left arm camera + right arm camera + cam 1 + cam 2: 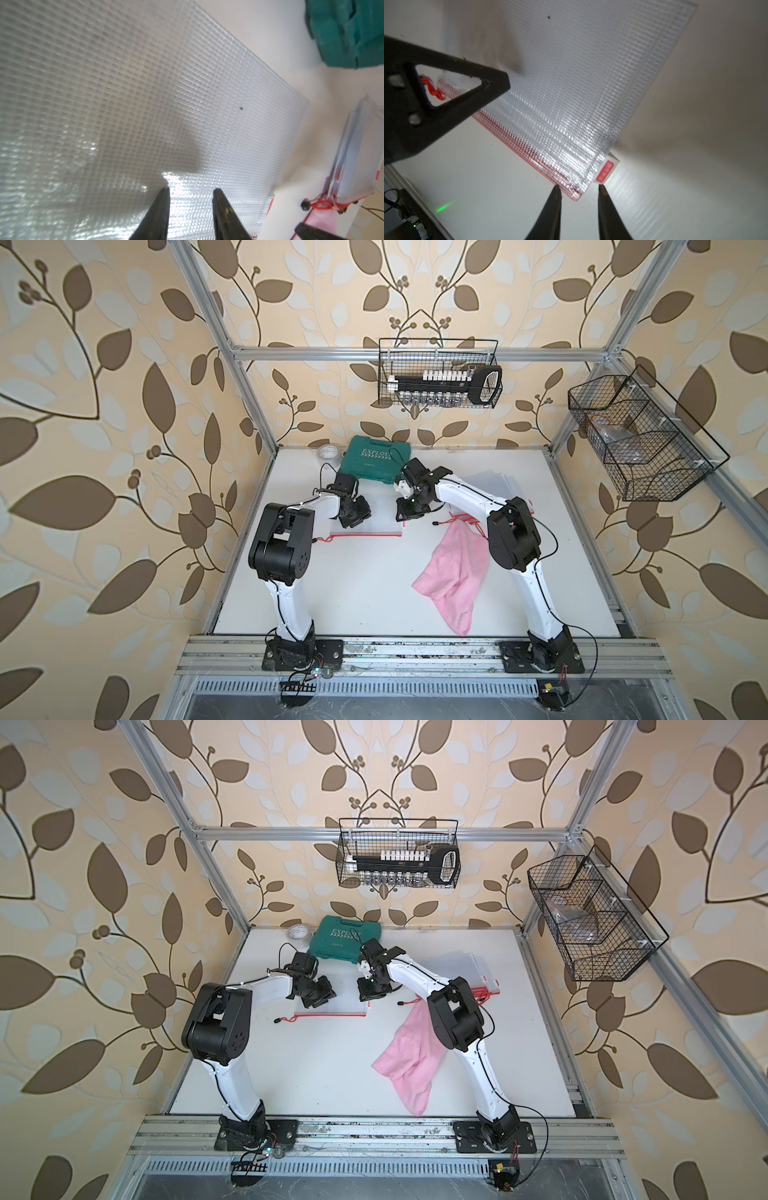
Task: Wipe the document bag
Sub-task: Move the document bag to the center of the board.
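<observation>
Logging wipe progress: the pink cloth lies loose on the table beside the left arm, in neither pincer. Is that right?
Not quite: both top views show the pink cloth beside the right arm, not the left. The rest holds.

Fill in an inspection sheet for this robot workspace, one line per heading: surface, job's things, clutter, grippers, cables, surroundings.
Surface: white table, flat.
Job's things: clear document bag lies flat between the grippers; pink cloth lies crumpled by the right arm, not held.
Clutter: stack of bags behind the right arm; green case and tape roll at the back edge.
Grippers: left gripper open above the bag; right gripper open at the bag's zip corner.
Cables: black cable loops off the left arm; red cord trails from the bag.
Surroundings: wire basket with tools on the back wall; second basket on the right wall; leaf wallpaper.
</observation>
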Robot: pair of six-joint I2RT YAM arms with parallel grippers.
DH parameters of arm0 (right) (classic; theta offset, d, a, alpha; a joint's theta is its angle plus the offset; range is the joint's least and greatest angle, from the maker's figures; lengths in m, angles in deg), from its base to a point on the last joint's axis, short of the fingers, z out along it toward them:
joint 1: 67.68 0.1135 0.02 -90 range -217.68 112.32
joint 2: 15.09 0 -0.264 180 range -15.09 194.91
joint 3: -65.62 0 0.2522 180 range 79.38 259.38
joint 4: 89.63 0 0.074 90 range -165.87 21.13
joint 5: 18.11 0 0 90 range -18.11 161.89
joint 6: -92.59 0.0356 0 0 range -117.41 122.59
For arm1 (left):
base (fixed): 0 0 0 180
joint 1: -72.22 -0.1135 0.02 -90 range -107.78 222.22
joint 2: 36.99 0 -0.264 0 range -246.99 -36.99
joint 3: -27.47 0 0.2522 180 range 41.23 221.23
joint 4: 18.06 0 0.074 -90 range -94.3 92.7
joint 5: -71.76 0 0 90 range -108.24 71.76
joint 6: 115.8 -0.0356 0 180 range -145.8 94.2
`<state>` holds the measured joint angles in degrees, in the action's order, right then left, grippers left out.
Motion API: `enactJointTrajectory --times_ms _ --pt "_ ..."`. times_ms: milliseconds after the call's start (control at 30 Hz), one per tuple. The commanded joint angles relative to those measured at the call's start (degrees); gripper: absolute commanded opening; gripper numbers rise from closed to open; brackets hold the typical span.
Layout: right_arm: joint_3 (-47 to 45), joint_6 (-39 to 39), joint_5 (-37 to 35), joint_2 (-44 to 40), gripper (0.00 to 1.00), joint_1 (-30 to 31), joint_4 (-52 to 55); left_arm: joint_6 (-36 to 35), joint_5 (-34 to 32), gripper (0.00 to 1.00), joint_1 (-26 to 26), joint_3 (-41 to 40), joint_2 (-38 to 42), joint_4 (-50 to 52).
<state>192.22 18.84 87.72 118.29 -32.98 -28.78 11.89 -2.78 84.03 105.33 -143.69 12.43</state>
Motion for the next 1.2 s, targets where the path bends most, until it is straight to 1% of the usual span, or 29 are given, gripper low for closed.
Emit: enactJointTrajectory --times_ms 0,133,233,300,367,433,533,633,700,767,900,1033,1167 --pt "-0.7 -0.3 1.2 1.3 0.26 1.6 -0.6 2.8 0.0 0.38 2.7 -5.0 1.2 5.8" --pt "-3.0 -0.5 -1.5 1.3 0.23 3.5 1.4 5.2 -0.1 0.41 4.6 -7.5 3.8 5.5" --pt "-8.3 0.7 -4.0 0.2 0.15 3.1 1.0 6.3 0.4 0.43 5.0 -9.0 6.8 5.6" --pt "-11.3 1.1 -6.1 -0.1 0.05 2.9 0.7 6.3 0.4 0.45 5.2 -9.6 8.9 6.1" --pt "-13.1 1.3 -6.4 0.5 0.00 2.7 0.5 6.3 0.8 0.48 5.2 -10.0 10.4 6.7" --pt "-13.3 1.4 -6.5 1.8 0.00 2.6 1.5 6.3 0.8 0.52 5.2 -10.6 12.3 7.6" --pt "-14.4 0.7 -7.5 2.7 0.00 2.5 2.1 6.4 -1.8 0.58 4.4 -12.3 16.9 9.8" --pt "-16.0 -0.2 -8.1 2.5 0.00 2.1 1.8 5.2 -3.3 0.60 0.9 -13.7 18.9 11.4" --pt "-16.9 -0.8 -8.1 2.1 0.00 2.1 1.4 4.4 -3.0 0.61 -1.7 -14.6 19.8 10.9" --pt "-17.0 -1.0 -7.9 2.1 0.00 2.0 1.7 2.5 -3.0 0.62 -3.1 -15.3 20.6 9.3" --pt "-18.0 -1.4 -6.5 1.5 0.00 1.9 1.3 0.3 -1.1 0.63 -5.5 -15.7 18.7 6.3" --pt "-19.7 -1.8 -4.6 0.5 0.00 1.1 1.1 -0.6 -1.4 0.64 -8.2 -17.4 18.3 5.4" --pt "-21.0 -2.2 -3.0 0.0 0.00 -0.2 1.2 -1.9 -1.0 0.64 -9.3 -18.1 17.2 5.1"
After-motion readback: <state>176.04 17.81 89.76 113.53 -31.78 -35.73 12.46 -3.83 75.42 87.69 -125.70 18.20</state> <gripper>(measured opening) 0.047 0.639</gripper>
